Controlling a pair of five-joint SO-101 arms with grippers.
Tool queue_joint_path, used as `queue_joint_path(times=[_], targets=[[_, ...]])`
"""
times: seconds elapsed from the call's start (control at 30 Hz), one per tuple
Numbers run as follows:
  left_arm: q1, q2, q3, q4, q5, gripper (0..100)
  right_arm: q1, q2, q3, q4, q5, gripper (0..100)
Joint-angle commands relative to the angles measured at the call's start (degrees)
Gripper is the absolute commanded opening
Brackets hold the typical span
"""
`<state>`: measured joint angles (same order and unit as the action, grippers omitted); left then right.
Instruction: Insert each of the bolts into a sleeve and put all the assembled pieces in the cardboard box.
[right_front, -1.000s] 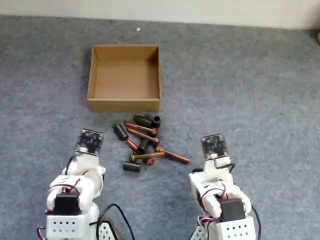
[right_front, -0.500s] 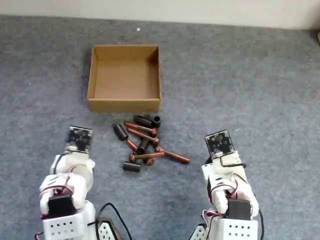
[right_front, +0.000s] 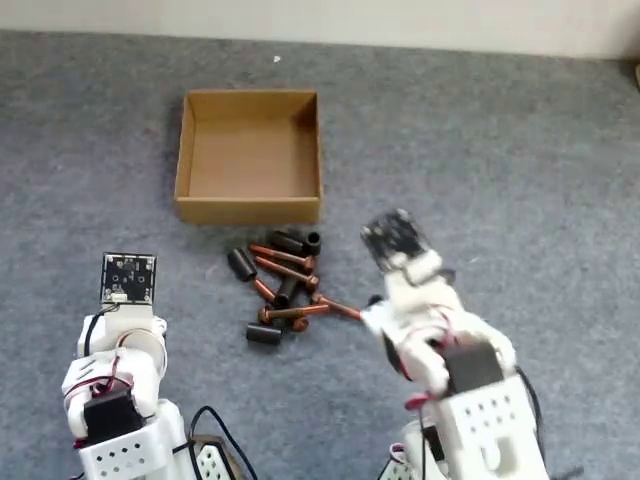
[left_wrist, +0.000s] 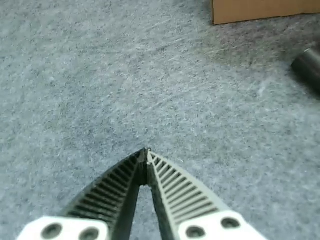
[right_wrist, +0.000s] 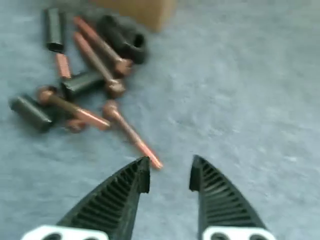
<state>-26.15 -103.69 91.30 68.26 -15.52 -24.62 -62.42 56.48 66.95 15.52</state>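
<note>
The left gripper (left_wrist: 146, 153) is seen with its ribbed grey jaws pressed together at the tips, and nothing is held between them. A grey fuzzy table cover (left_wrist: 100, 75) lies right in front of these jaws. Farther ahead and off to one side, a short black round sleeve (left_wrist: 307, 67) is seen. Beyond it is a corner of the square brown cardboard box (left_wrist: 260, 11).

The right gripper (right_wrist: 169, 172) is held with its jaws a little way apart, and nothing is gripped. A long copper-coloured metal bolt (right_wrist: 131, 134) is found with its thin end at the mouth of that gap, close beside one finger tip. Its round head is pointed away from the jaws. Past this bolt, more bolts and sleeves are heaped in a loose pile (right_wrist: 80, 80). The bolts are thin, orange-brown and round-headed. The sleeves are short, dark tubes, and some are lying across each other.

In the high view, the pile is seen on the table cover between the box and the two arms. The box is open on top, and its flat brown floor can be seen.
</note>
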Motion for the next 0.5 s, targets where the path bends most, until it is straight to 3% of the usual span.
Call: queue_joint_path(times=[0.0, 0.1, 0.2, 0.47], targets=[[-0.7, -0.2, -2.8, -1.2, -0.8, 1, -4.2, 9.5, -7.3, -6.5, -4.4, 15.2], [-0.7, -0.2, -2.6, -1.2, -0.8, 1, -5.5, 16.2, -9.6, -14.5, -7.6, 13.7], [-0.7, -0.2, -2.6, -1.2, -0.8, 1, -6.3, 23.0, -11.7, -20.9, -8.5, 5.6], [-0.7, -0.2, -2.5, -1.2, -0.9, 1, -12.6, 38.3, -19.0, -22.9, -8.4, 1.3]])
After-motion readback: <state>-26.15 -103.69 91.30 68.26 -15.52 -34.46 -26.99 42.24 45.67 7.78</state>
